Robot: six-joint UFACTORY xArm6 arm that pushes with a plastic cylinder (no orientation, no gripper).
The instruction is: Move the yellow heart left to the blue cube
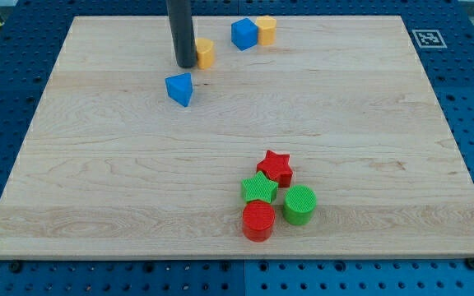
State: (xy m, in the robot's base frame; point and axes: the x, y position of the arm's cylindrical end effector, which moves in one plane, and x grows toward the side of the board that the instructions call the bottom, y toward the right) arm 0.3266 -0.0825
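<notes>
My tip (184, 64) is near the top of the board, touching the left side of a small yellow block (206, 53); its shape is hard to make out. The blue cube (243, 34) lies to the upper right of that block, a short gap away. A second yellow block (266, 30) touches the blue cube's right side. A blue triangular block (180, 88) lies just below my tip, apart from it.
A cluster sits at the lower middle right: a red star (276, 167), a green star (259, 189), a green cylinder (299, 204) and a red cylinder (258, 220). The wooden board (97, 181) lies on a blue pegboard, with a marker tag (425, 38) at its top right corner.
</notes>
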